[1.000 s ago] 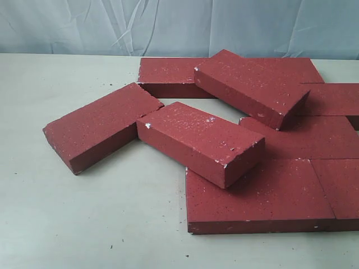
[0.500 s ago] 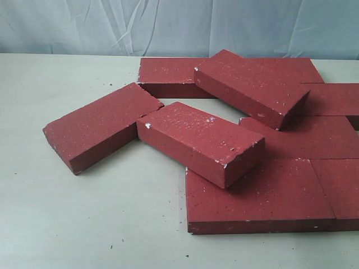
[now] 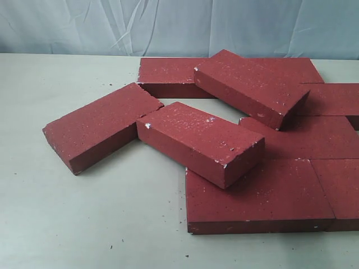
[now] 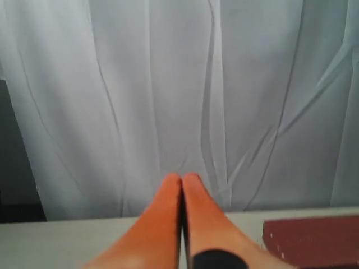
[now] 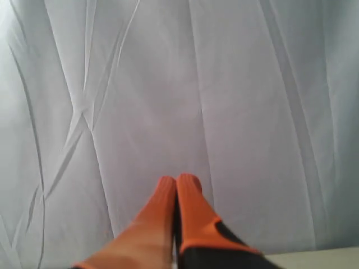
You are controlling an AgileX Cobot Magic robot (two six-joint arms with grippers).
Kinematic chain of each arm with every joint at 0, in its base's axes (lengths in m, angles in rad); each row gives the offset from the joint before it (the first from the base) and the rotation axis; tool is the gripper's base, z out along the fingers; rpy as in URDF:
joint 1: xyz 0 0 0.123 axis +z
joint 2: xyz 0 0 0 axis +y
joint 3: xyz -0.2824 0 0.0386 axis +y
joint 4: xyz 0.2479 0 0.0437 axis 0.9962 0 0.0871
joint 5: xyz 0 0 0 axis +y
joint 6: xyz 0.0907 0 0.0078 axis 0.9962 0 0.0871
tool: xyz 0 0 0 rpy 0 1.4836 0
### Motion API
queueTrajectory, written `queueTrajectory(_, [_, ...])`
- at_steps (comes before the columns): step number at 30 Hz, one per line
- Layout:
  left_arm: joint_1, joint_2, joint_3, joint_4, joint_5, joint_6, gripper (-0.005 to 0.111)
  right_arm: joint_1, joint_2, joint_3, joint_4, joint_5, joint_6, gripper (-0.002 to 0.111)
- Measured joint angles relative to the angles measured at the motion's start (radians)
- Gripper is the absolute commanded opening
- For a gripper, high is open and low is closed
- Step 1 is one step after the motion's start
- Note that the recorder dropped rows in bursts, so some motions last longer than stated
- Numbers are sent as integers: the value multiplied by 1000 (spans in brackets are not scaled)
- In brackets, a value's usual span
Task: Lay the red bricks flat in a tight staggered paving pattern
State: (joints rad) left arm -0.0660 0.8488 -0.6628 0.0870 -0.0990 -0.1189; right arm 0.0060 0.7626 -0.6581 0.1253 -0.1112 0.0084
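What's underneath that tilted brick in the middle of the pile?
The tilted brick has its right end on the front flat brick. Its own body covers the rest, so whether its left end reaches the table cannot be seen.

On the counter, the middle brick leans on flat bricks right of it; a lone brick lies left.

red bricks: rough, matt, white-speckled | table: smooth matt | backdrop: creased cloth
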Motion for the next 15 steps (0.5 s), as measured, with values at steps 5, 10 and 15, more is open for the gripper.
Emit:
queueTrajectory(5, [-62, 130, -52, 86, 127, 0, 0, 0, 117, -91, -80, 154, -8, -1])
queueTrajectory(10, [-144, 250, -131, 149, 316, 2, 0, 0, 236, -185, -125, 387, -69, -1])
queueTrajectory(15, [-218, 374, -202, 145, 494, 64, 0, 60, 371, -282, -125, 638, -180, -1])
